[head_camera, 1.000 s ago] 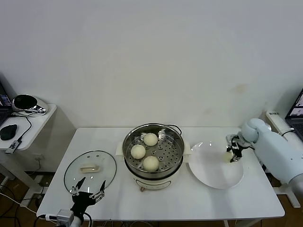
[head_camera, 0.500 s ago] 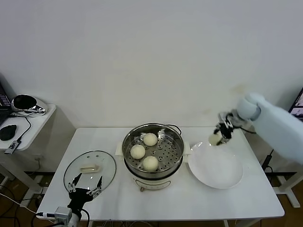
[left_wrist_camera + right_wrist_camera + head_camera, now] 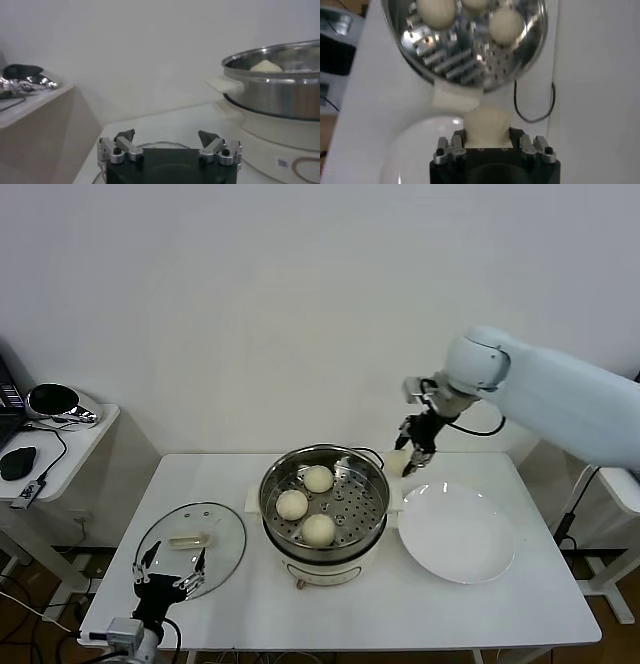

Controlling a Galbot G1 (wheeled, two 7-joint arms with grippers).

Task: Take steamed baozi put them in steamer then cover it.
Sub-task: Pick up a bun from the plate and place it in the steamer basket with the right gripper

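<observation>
The steel steamer (image 3: 325,496) stands mid-table on its cream pot base and holds three cream-white baozi (image 3: 318,479). My right gripper (image 3: 405,461) is shut on a fourth baozi (image 3: 486,126) and holds it in the air just beyond the steamer's right rim, above the gap between steamer and plate. The steamer's perforated bottom with the three buns shows in the right wrist view (image 3: 465,60). The glass cover (image 3: 190,544) with its cream handle lies flat on the table's left. My left gripper (image 3: 168,568) hangs open and empty at the cover's front edge.
A white plate (image 3: 457,534) lies to the right of the steamer with nothing on it. A black cord (image 3: 532,107) runs behind the steamer. A side table (image 3: 50,444) with a dark mouse and a shiny object stands at the far left.
My right gripper has lifted the baozi off the white plate and carried it up and left to the steamer's right rim. My left gripper has shifted slightly at the cover's front edge.
</observation>
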